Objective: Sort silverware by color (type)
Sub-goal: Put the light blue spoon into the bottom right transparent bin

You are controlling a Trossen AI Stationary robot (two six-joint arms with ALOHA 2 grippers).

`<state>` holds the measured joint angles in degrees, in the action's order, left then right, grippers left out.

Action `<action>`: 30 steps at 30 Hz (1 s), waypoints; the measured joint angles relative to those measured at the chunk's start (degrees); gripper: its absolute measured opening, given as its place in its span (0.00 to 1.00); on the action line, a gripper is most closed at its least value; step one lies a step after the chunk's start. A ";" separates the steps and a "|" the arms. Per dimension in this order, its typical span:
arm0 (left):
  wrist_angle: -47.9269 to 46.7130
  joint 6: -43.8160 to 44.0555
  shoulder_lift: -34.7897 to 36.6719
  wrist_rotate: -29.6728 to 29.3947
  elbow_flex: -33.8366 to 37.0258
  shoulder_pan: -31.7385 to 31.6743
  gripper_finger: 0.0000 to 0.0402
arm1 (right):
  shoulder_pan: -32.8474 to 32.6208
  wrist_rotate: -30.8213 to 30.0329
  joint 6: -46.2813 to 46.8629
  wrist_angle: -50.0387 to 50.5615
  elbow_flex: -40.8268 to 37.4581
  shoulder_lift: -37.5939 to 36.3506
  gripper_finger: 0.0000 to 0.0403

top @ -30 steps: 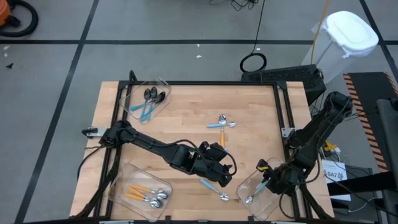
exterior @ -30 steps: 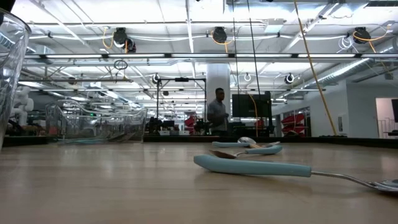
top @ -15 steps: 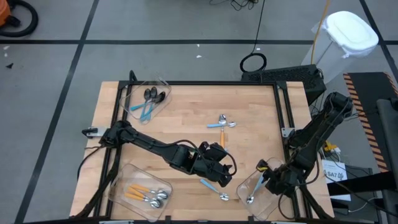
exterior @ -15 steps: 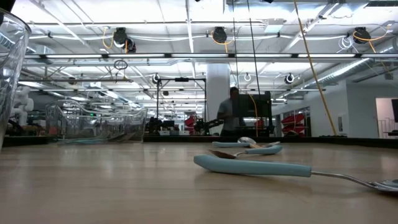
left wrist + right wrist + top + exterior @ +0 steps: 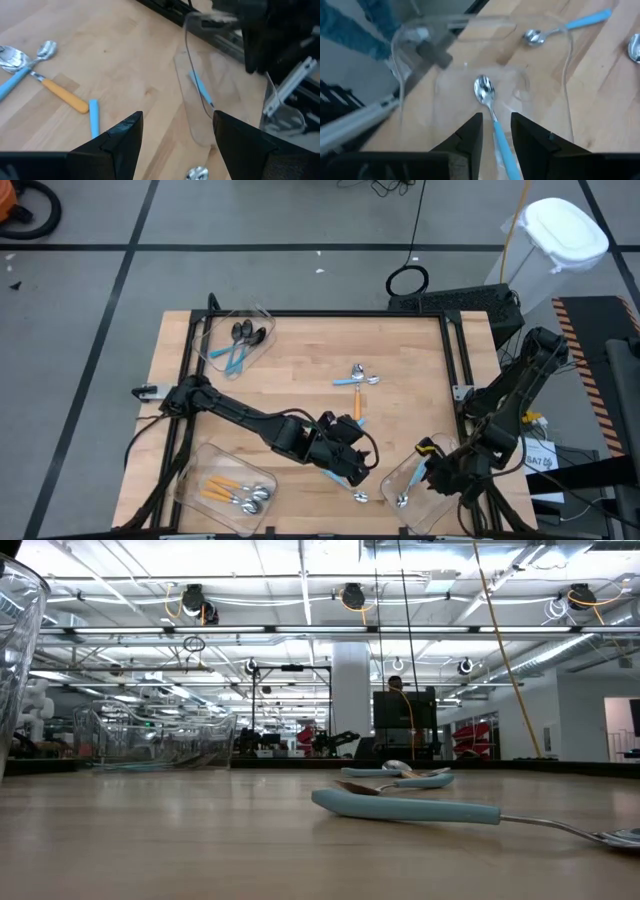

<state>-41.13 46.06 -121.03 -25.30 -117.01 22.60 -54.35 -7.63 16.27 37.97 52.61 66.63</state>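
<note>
Quick tally from us. We count three clear bins: first bin (image 5: 262,315), second bin (image 5: 190,465), third bin (image 5: 392,472). Spoons next: we get three black-bowled spoons (image 5: 243,333) with blue handles in the first bin, at least two orange-handled spoons (image 5: 218,489) in the second bin, and one blue-handled spoon (image 5: 415,478) in the third. Loose on the table we count three for sure: a blue one (image 5: 346,381), an orange one (image 5: 357,404), and another blue one (image 5: 357,495). Two robot arms: left arm (image 5: 240,412), right arm (image 5: 510,395).
</note>
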 joint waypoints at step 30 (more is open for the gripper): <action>-0.29 -4.43 -5.29 17.04 0.00 1.82 0.59 | 0.44 -8.84 38.97 -10.45 5.21 0.02 0.24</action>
<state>-41.42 41.63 -126.33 -8.26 -117.01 24.41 -53.91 -16.47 55.25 27.52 57.82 66.65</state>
